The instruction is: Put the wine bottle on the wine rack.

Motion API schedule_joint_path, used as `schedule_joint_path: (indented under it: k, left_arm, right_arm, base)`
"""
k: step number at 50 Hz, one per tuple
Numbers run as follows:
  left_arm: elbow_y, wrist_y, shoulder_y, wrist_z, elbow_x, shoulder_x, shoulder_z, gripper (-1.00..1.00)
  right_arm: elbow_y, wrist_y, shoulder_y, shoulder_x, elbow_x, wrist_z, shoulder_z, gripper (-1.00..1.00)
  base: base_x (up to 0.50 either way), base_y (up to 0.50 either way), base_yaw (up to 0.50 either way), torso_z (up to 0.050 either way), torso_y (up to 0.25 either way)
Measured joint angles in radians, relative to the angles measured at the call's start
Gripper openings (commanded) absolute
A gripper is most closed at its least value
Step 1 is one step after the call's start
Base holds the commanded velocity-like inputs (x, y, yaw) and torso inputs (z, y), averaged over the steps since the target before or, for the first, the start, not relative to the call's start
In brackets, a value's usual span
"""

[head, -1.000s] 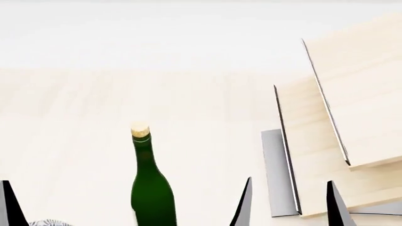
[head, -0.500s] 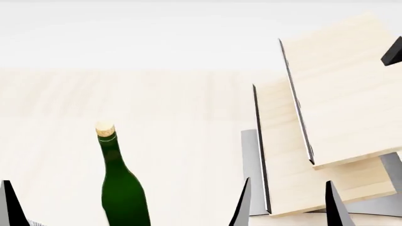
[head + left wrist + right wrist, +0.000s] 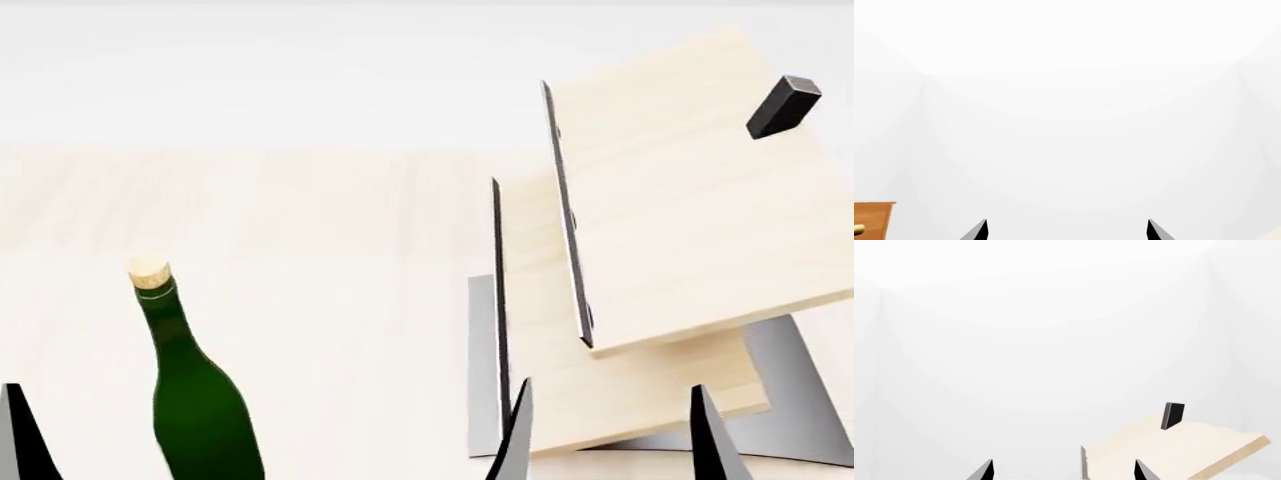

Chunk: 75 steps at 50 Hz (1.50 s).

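At the bottom edge of the head view, the right gripper shows 2 dark pointed fingertips set wide apart with nothing between them. In the lower left corner, 1 more dark tip marks the left gripper; its wrist view shows both tips spread wide and empty, with a corner of an orange-brown cabinet at that frame's lower left.

Just past them, the wine bottle stands upright on the pale wooden desk at lower left, cork up, untouched by either gripper.

Right of centre, well apart from the bottle, stands the wine rack: 2 slanted light boards on a grey base, a black peg at the upper right. The right wrist view catches its upper board and peg at lower right.
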State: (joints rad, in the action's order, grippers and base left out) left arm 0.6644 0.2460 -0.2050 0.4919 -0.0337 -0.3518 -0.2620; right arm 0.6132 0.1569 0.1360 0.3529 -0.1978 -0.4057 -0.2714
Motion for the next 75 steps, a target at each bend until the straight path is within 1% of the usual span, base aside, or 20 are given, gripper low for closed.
schedule_joint_path:
  k: [12, 31, 39, 49, 59, 69, 75]
  left_arm:
    - [-0.001, 0.001, 0.000, 0.004, 0.001, -0.003, -0.002, 1.00]
    - [-0.002, 0.002, 0.003, 0.010, 0.002, -0.008, -0.006, 1.00]
    - [-0.002, 0.000, 0.004, 0.012, -0.002, -0.009, -0.011, 1.00]
    - [0.000, -0.002, 0.006, 0.014, -0.002, -0.011, -0.013, 1.00]
    - [0.002, -0.003, 0.006, 0.019, 0.000, -0.015, -0.012, 1.00]
    - [0.007, -0.003, 0.006, 0.023, 0.003, -0.019, -0.008, 1.00]
    - [0.010, -0.004, 0.005, 0.026, 0.006, -0.022, -0.005, 1.00]
  right_arm:
    - [-0.002, 0.002, -0.001, 0.003, 0.000, -0.004, -0.003, 1.00]
    - [-0.006, -0.006, -0.006, 0.008, 0.020, -0.008, -0.017, 1.00]
    - [0.032, -0.036, -0.018, 0.008, 0.033, -0.019, -0.022, 1.00]
    - [0.120, -0.177, -0.122, -0.005, 0.046, -0.028, -0.046, 1.00]
    - [0.173, -0.419, -0.316, -0.022, 0.031, -0.019, -0.081, 1.00]
    - [0.182, -0.588, -0.491, -0.022, 0.052, 0.006, -0.132, 1.00]
    - [0.160, -0.667, -0.578, -0.031, 0.004, 0.046, -0.133, 1.00]
  base:
    - [0.00, -0.14, 0.00, 0.000, 0.000]
    - [0.00, 0.00, 0.00, 0.000, 0.000]
    - [0.00, 0.00, 0.00, 0.000, 0.000]
    - [0.00, 0.00, 0.00, 0.000, 0.000]
    - [0.00, 0.00, 0.00, 0.000, 0.000]
    - [0.00, 0.00, 0.00, 0.000, 0.000]
    - [0.00, 0.00, 0.00, 0.000, 0.000]
